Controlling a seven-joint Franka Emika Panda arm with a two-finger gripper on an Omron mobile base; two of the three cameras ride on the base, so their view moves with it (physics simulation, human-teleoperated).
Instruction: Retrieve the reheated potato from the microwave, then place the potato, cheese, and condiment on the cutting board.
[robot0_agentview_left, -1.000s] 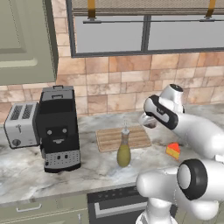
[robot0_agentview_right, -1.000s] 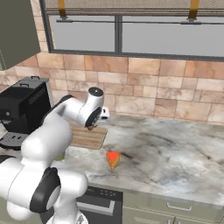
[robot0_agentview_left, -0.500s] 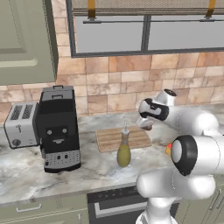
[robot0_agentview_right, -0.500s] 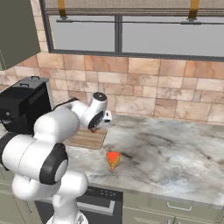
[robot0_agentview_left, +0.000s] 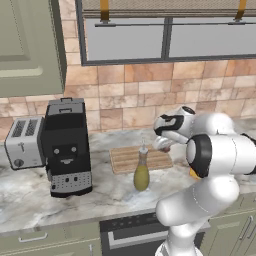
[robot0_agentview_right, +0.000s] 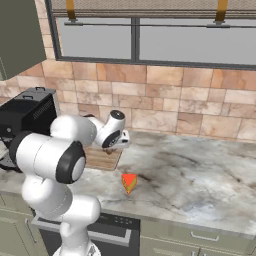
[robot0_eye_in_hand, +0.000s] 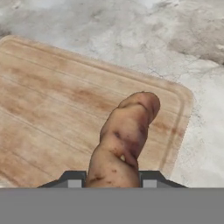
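In the left base view the white arm rises from the lower right, folds at a big dark-ringed joint right of centre, and reaches left so the hand sits just above the right end of the cutting board (robot0_agentview_left: 131, 159) at mid-frame. In the hand view the gripper (robot0_eye_in_hand: 111, 177) is pinched on the potato (robot0_eye_in_hand: 124, 140), whose brown body sticks up from the bottom centre over the board's rounded corner. The condiment (robot0_agentview_left: 142, 173) stands upright on the marble counter (robot0_agentview_right: 200, 175) just below the board's front edge, centre of the left base view. The cheese (robot0_agentview_right: 129, 183) lies on the counter at the centre of the right base view, apart from the board (robot0_agentview_right: 102, 157) at its upper left
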